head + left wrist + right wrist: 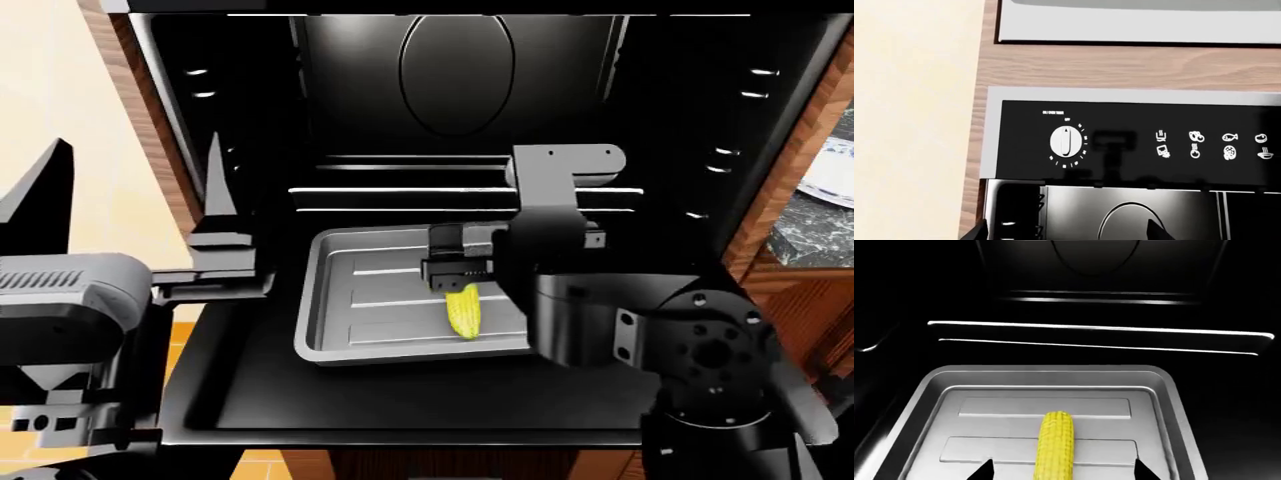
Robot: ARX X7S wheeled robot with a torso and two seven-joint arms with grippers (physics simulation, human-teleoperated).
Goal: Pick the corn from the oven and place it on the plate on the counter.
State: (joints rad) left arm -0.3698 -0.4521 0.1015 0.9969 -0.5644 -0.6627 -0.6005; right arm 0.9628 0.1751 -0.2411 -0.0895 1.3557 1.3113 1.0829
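Observation:
The yellow corn (465, 313) lies lengthwise on the grey baking tray (340, 300) inside the open black oven (454, 90). My right gripper (459, 283) reaches into the cavity just above the near part of the cob. In the right wrist view the corn (1055, 442) runs between the two dark fingertips (982, 471), which stand wide apart on either side without touching it, so the right gripper (1062, 473) is open. My left gripper (131, 190) is raised outside the oven at the left, open and empty. The blue-rimmed plate (833, 186) shows partly at the right edge on the marble counter (811, 240).
The oven door (400, 400) lies open below the tray. Wire rack rails (400, 190) cross the cavity behind it. The left wrist view faces the oven's black control panel (1134, 142) with a white knob (1066, 142) and wood trim (1121, 65); the left gripper (1067, 234) shows only its tips.

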